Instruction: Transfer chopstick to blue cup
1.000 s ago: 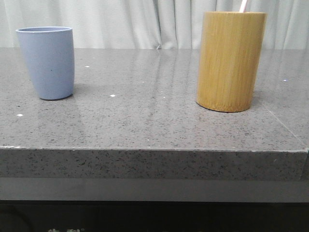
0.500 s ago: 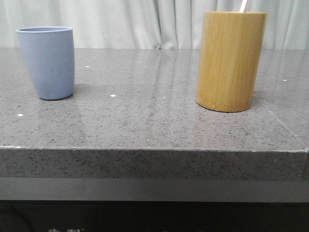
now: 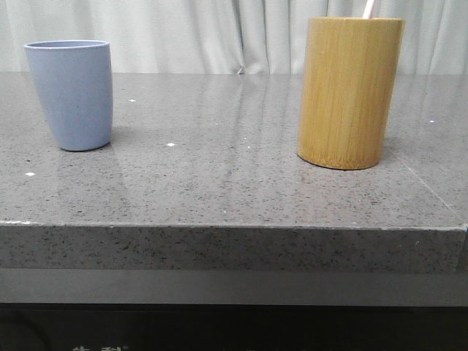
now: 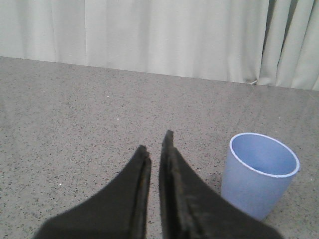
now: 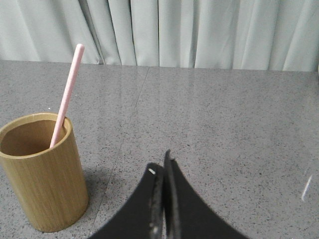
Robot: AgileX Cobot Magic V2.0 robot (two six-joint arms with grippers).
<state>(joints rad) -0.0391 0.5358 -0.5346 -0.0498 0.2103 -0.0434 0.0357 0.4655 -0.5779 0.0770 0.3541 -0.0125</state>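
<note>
A pale pink chopstick (image 5: 66, 94) leans inside the tan bamboo holder (image 5: 42, 172); in the front view only its tip (image 3: 368, 9) shows above the holder (image 3: 349, 91) at the right. The blue cup (image 3: 71, 93) stands empty at the left, also seen in the left wrist view (image 4: 259, 172). My left gripper (image 4: 154, 147) hangs above the table beside the cup, jaws nearly together with a thin gap, holding nothing. My right gripper (image 5: 163, 162) is shut and empty, above the table beside the holder. Neither gripper shows in the front view.
The grey speckled stone table (image 3: 234, 175) has its front edge near the camera. Pale curtains (image 3: 234, 33) hang behind the far edge.
</note>
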